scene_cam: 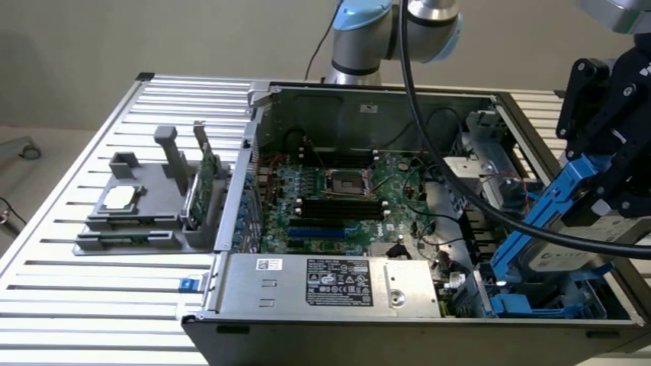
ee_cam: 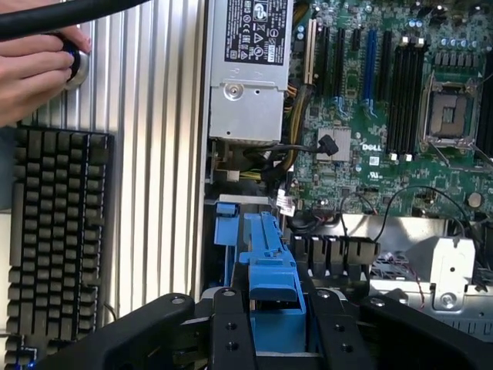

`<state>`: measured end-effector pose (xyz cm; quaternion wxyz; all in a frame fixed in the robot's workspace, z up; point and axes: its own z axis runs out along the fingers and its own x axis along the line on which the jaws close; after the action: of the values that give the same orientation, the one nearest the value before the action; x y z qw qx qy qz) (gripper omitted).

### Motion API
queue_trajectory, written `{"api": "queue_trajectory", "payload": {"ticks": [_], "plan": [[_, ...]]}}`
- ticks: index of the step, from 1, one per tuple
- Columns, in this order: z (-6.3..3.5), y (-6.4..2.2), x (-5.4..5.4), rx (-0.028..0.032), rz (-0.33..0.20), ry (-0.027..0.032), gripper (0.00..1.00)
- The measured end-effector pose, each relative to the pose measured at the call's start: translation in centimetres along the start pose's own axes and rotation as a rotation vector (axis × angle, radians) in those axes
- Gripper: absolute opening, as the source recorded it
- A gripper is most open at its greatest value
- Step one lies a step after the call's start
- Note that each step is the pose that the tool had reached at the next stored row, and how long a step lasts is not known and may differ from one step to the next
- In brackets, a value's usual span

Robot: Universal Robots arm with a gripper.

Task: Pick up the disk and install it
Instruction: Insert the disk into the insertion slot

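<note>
My gripper [scene_cam: 606, 164] hangs over the open computer case's corner at the exterior view's lower right, shut on the disk [scene_cam: 568, 255]. The disk is a silver-grey drive in a blue plastic carrier [scene_cam: 554, 204]. It hangs steeply tilted, with its lower end down among the blue drive bay rails [scene_cam: 544, 306]. In the wrist view the blue carrier [ee_cam: 271, 287] sits clamped between the black fingers [ee_cam: 231, 327], and the gripper [ee_cam: 279, 333] points down at the blue bay slot [ee_cam: 225, 230] beside the case wall.
The open case [scene_cam: 240, 221] holds a motherboard [scene_cam: 336, 200] and a silver power supply [scene_cam: 325, 284]. A grey fixture [scene_cam: 137, 217] with a small chip and a green card [scene_cam: 203, 183] stands on the slatted table. A person's hand [ee_cam: 31, 73] and a black keyboard [ee_cam: 54, 231] lie beside the case.
</note>
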<state>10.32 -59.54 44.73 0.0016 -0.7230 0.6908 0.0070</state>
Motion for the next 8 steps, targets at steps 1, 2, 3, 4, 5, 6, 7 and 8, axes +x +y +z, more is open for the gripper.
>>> {"api": "queue_trajectory", "payload": {"ticks": [1,2,3,4,5,6,7,8], "plan": [[0.11,0.00,0.00,-0.0001,0.000,0.0010,0.33],[0.13,0.00,0.00,-0.0002,0.000,0.0019,0.33],[0.13,0.00,0.01,-0.0003,0.000,0.0020,0.33],[0.13,0.00,0.01,-0.0005,0.000,0.0021,0.33],[0.14,0.00,0.00,-0.0005,0.000,0.0024,0.33],[0.18,0.01,0.00,-0.0009,0.000,0.0034,0.33],[0.21,0.01,0.00,-0.0028,0.001,0.0039,0.33],[0.24,0.01,0.00,-0.0054,0.002,0.0043,0.33]]}}
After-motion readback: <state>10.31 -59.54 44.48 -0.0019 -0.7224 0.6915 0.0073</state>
